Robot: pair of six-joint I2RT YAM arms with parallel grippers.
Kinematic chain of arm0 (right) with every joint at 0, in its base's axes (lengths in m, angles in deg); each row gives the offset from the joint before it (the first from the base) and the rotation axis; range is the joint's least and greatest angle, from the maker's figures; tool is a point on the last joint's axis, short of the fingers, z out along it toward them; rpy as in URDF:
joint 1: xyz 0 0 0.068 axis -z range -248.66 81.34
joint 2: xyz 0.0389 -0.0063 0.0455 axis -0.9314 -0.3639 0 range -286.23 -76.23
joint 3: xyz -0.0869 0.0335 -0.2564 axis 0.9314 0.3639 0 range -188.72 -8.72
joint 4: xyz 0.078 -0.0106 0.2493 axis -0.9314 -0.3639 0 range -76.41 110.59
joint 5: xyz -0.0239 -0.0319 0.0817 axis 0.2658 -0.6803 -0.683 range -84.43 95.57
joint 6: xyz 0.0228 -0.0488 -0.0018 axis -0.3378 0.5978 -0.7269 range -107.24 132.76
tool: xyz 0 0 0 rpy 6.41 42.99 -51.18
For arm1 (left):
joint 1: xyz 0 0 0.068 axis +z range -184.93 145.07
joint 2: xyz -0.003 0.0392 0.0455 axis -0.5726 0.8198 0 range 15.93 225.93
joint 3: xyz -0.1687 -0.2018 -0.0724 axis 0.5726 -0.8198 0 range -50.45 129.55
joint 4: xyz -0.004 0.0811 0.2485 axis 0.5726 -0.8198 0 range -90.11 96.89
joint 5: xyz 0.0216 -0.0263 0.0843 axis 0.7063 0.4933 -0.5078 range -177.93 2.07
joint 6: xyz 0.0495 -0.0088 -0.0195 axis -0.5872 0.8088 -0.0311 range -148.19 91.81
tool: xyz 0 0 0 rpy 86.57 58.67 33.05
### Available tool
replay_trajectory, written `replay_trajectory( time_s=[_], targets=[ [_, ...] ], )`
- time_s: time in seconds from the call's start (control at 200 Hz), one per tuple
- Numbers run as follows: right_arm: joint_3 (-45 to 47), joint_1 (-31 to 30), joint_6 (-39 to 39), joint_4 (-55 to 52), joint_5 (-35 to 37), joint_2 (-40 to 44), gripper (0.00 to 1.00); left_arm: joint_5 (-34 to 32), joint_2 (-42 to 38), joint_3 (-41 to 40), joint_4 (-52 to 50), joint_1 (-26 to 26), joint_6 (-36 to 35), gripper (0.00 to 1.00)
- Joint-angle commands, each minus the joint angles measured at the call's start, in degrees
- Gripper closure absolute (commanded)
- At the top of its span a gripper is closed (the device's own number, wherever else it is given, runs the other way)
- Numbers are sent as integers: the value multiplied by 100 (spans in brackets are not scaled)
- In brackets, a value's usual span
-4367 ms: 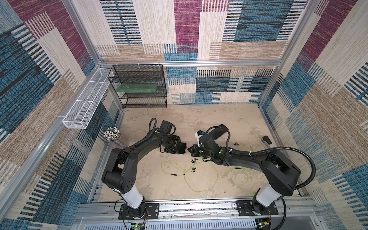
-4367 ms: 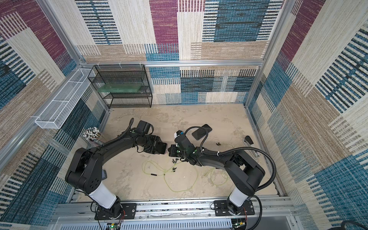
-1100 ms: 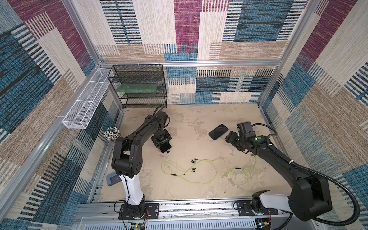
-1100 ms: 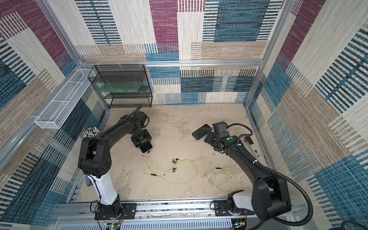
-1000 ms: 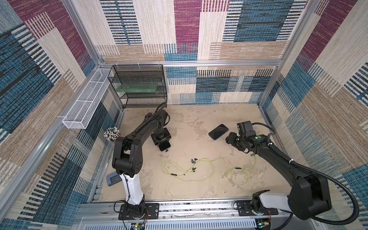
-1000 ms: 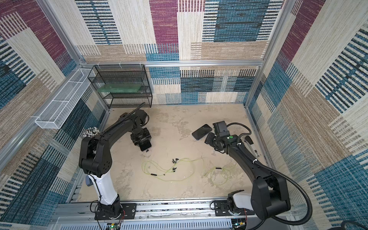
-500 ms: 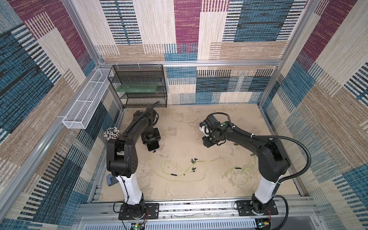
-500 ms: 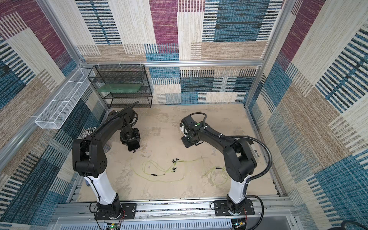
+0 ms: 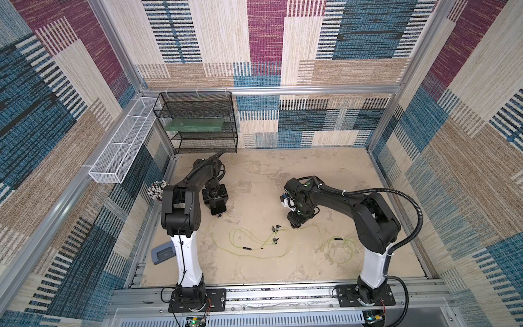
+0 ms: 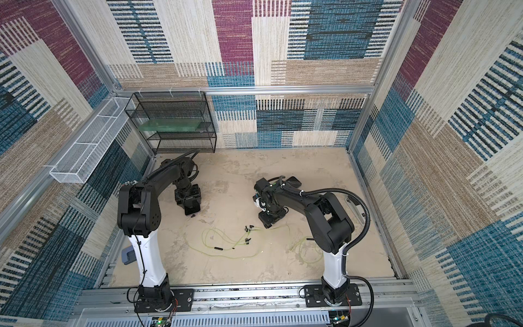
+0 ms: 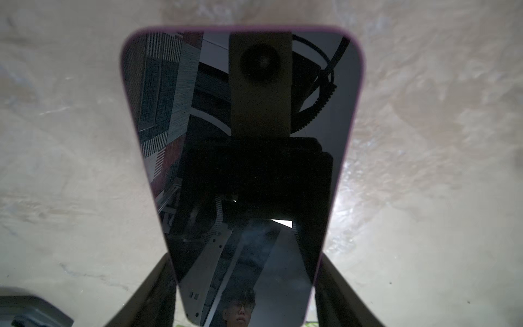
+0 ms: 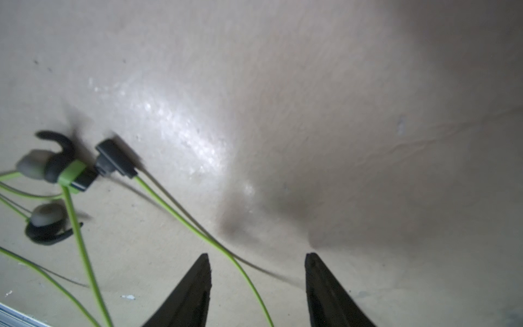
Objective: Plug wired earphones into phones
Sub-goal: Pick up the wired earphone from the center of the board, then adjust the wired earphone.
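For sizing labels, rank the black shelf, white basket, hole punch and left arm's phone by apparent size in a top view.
1. black shelf
2. white basket
3. hole punch
4. phone
Last two are partly covered, so their order is unsure.

The left arm (image 9: pixel 181 218) and the right arm (image 9: pixel 376 226) were built alike: matt black, rounded housings were set on a white lower link (image 9: pixel 191 254), and each arm was bolted to a black base plate (image 9: pixel 218 295) with small screws. A thin black cable (image 9: pixel 182 254) was run up the left white link. A ribbed black hose (image 9: pixel 417 215) was led along the right arm and fastened with white ties (image 9: pixel 343 193). Small green lights were seen at the right wrist (image 9: pixel 297 195). The right gripper (image 12: pixel 256 256) was fitted with black, tapered fingers (image 12: pixel 195 291).
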Motion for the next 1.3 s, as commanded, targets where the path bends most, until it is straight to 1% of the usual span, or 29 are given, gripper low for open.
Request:
replay_trajectory(
  time_s=[0.0,0.175,0.22,0.26,0.331,0.426,0.521,0.561,0.591,0.666,0.766,0.846,0.886,0.926,0.977,1.022,1.057,1.102,1.127,1.172,1.227,1.297],
  targets=[
    [226,-10,-250,-186,-157,162,41,242,62,25,72,-1,-250,70],
    [257,21,-485,-282,-351,99,40,453,41,-95,197,-2,-327,41],
    [216,29,-518,-320,-374,43,41,519,28,-100,234,-2,-327,34],
    [181,32,-529,-352,-360,-17,44,573,4,-98,268,-2,-339,28],
    [112,49,-547,-409,-327,-96,53,655,-23,-76,291,-1,-344,25],
    [78,118,-598,-428,-326,-103,71,808,-81,16,291,-1,-352,19],
    [64,169,-693,-427,-266,-42,87,974,-240,92,283,-1,-363,4],
    [23,230,-764,-424,-319,8,93,1037,-331,124,277,-1,-384,1],
    [-13,289,-821,-390,-396,63,94,1094,-414,156,273,-1,-431,0],
    [-116,491,-1027,-221,-642,270,100,1236,-663,277,273,-1,-589,1],
    [-188,847,-1437,124,-1204,611,100,1368,-1079,557,208,-1,-735,1],
    [-179,1038,-1761,421,-1649,873,100,1719,-1434,675,393,-6,-653,0],
    [-157,1110,-1895,577,-1917,977,100,2166,-1628,532,743,-1,-490,1],
    [-127,1172,-2002,709,-2174,1072,100,2802,-1834,173,1399,-6,-142,2],
    [-73,1228,-2127,882,-2486,1180,100,3756,-2075,-470,2770,-61,718,3],
    [-10,1271,-2279,1061,-2743,1270,100,4189,-2217,-1170,4115,-170,1487,3],
    [75,1291,-2413,1235,-2945,1352,100,4297,-2267,-1617,5000,-292,1964,2],
    [209,1292,-2617,1562,-3203,1474,100,4302,-2242,-2000,5797,-475,2361,1],
    [310,1283,-2757,1778,-3374,1560,100,4262,-2202,-2156,6119,-574,2519,0],
    [512,1279,-3053,2246,-3680,1713,100,4205,-2101,-2411,6742,-753,2836,1],
    [785,1260,-3447,2867,-3978,1871,100,4237,-1926,-2712,7637,-920,3407,1],
    [1039,1233,-3828,3469,-4189,1987,100,4297,-1676,-2990,8828,-1108,4136,1]
  ],
)
